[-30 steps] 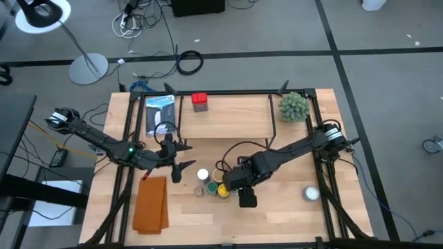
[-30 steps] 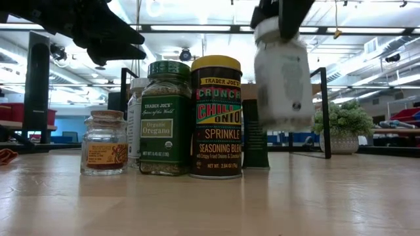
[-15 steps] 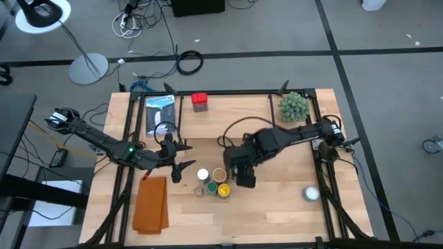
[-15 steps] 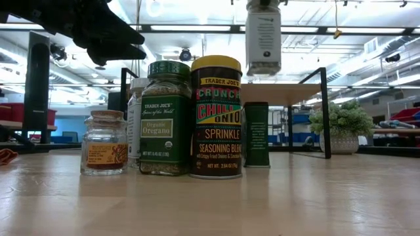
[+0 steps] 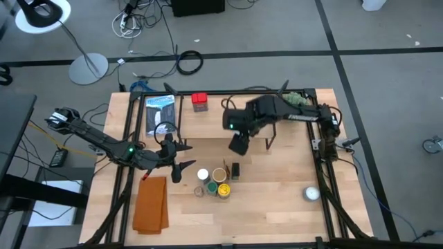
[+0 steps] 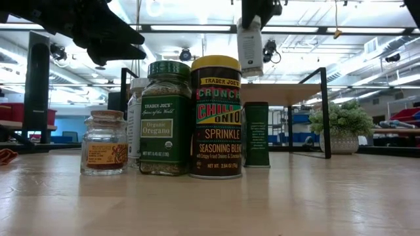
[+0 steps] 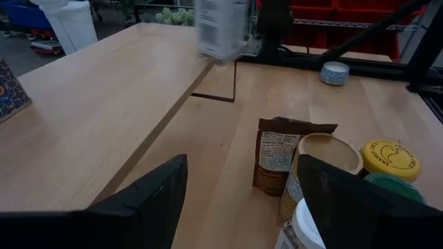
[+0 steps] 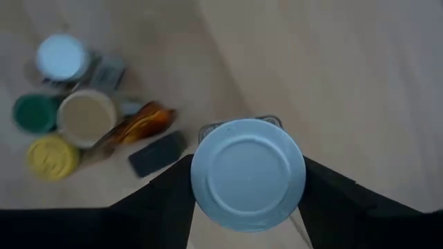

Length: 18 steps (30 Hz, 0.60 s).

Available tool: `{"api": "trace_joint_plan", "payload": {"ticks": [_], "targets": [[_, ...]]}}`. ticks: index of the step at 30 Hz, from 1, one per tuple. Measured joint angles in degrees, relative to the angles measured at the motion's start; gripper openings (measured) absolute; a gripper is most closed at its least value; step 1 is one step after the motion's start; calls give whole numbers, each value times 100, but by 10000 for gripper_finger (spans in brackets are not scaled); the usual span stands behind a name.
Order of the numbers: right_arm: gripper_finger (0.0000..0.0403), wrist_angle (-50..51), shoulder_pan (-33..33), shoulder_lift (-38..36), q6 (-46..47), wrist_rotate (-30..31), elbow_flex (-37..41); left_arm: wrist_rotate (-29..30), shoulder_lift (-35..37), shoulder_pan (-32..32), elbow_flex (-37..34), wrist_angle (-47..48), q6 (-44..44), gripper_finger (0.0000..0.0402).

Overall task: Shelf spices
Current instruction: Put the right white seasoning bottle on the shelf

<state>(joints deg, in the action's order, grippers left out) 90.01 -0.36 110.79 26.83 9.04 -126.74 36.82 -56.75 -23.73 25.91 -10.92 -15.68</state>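
Note:
My right gripper is shut on a white jar and hangs high over the near edge of the shelf. A red square tin stands on the shelf's far left. Several spices stand grouped on the table: a white-lidded jar, a tan-lidded one, a yellow-lidded one, a green-lidded one and a dark box. My left gripper waits open just left of that group. My right gripper pinches the white jar near its lidded top between its two fingers, one on either side. The fingers come from above, pointing steeply down. The jar hangs upright below them, lifted clear of table and shelf.
A green spiky plant ball sits at the shelf's far right. A white round object lies near the table's right front. An orange cloth lies at front left, and a blue packet left of the shelf.
My right gripper has carried the white jar up and toward the table's far edge, from beside the group of spices to above the shelf's near edge, rolling its wrist on the way. The jar stays upright in the hold.

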Motion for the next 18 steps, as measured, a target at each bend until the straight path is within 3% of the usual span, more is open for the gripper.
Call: {"api": "trace_joint_plan", "payload": {"ticks": [7, 18], "targets": [[229, -6, -631, -46, 204, -26, 0, 0, 0, -1, 0, 2, 0, 278], [220, -371, -1713, -53, 1120, -22, 0, 0, 0, 0, 0, 0, 0, 278]]}}
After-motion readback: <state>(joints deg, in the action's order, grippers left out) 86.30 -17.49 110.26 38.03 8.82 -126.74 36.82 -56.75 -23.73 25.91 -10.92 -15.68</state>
